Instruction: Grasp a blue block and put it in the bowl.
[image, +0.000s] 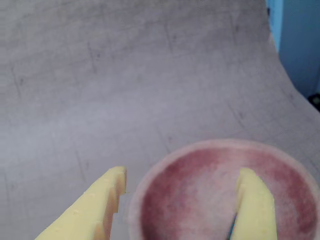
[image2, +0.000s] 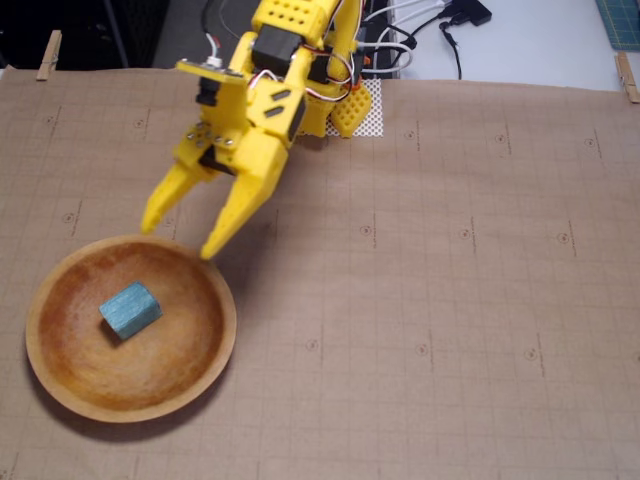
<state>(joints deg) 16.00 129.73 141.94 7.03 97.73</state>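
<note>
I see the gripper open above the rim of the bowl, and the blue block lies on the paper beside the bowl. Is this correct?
Not fully. The gripper is open above the rim of the bowl, but the blue block does not lie on the paper. The fixed view shows it inside the bowl, resting on the wooden bottom, left of centre.

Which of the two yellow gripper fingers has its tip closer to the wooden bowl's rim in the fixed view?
The right-hand yellow finger: its tip nearly meets the round wooden bowl's rim.

I see a hobby workbench: brown gridded paper sheet (image2: 450, 300) clipped by wooden clothespins (image2: 48, 55), black cables (image2: 420, 40) at twelve o'clock.
</note>
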